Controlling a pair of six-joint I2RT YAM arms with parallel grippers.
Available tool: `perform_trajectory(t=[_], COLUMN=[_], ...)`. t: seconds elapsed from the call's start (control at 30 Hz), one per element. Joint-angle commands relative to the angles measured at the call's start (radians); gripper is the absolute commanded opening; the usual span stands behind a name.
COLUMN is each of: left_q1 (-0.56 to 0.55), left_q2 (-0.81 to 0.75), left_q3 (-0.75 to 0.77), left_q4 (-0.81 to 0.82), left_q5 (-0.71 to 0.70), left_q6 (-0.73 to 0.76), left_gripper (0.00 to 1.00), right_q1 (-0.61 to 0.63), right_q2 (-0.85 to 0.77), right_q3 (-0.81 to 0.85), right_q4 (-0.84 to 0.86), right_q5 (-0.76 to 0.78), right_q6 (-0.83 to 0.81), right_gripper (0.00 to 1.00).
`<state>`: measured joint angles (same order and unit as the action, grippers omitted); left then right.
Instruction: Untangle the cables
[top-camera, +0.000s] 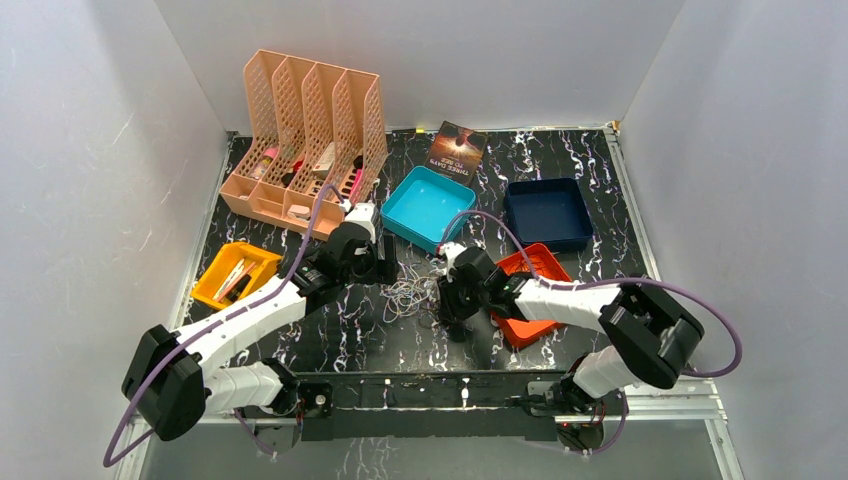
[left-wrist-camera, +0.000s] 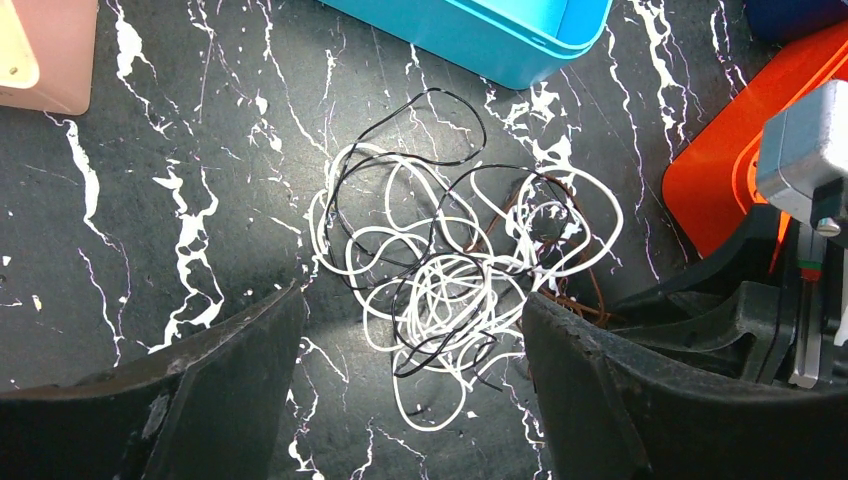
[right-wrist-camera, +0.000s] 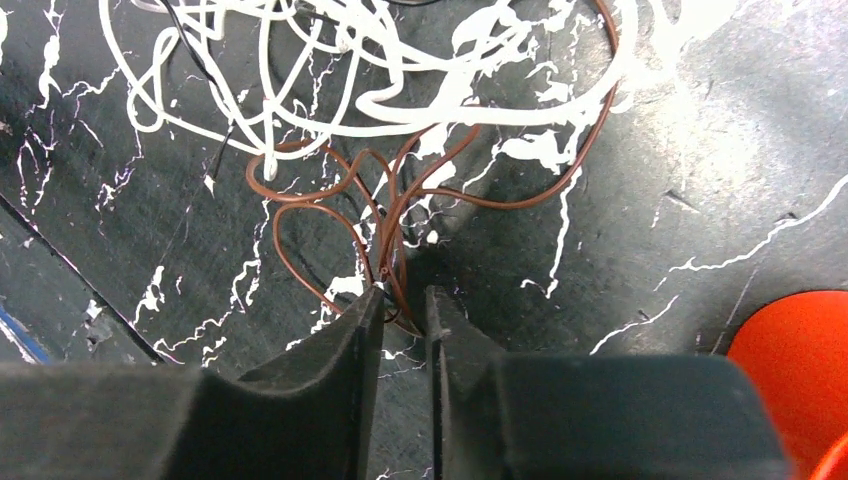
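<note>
A tangle of thin white, black and brown cables (top-camera: 408, 296) lies on the black marbled table between my two arms. In the left wrist view the tangle (left-wrist-camera: 450, 265) spreads out ahead of my left gripper (left-wrist-camera: 412, 295), which hangs open and wide just above its near loops, holding nothing. In the right wrist view the brown cable (right-wrist-camera: 400, 200) loops out from under the white cables (right-wrist-camera: 330, 90). My right gripper (right-wrist-camera: 405, 295) is low at the table, jaws narrowed to a slim gap with brown strands running between the fingertips (right-wrist-camera: 370, 310), not clamped.
A teal tray (top-camera: 425, 205) and a navy tray (top-camera: 547, 212) stand behind the tangle. An orange tray (top-camera: 535, 265) sits right beside my right gripper (top-camera: 455, 318). A yellow tray (top-camera: 235, 275), a peach file organizer (top-camera: 300, 130) and a book (top-camera: 458, 150) lie left and back.
</note>
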<state>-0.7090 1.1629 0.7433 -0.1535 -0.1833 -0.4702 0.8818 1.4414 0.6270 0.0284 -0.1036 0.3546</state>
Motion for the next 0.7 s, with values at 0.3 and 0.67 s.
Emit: perform_trajectory(t=[0.3, 0.67], left_q1=[0.003, 0.006], left_q2=[-0.112, -0.406], left_q3=[-0.017, -0.138], left_q4=[-0.013, 0.21], left_q5=[-0.098, -0.115], left_q6=[0.005, 0.167], left_gripper=[0.87, 0.96], right_q1=[0.048, 0.049], right_q2=[-0.199, -0.319], right_q3=[0.142, 0.366], right_q4=[-0.121, -0.314], right_q5=[0.041, 0.161], right_q6=[-0.061, -0.123], right_gripper=[0.0, 0.0])
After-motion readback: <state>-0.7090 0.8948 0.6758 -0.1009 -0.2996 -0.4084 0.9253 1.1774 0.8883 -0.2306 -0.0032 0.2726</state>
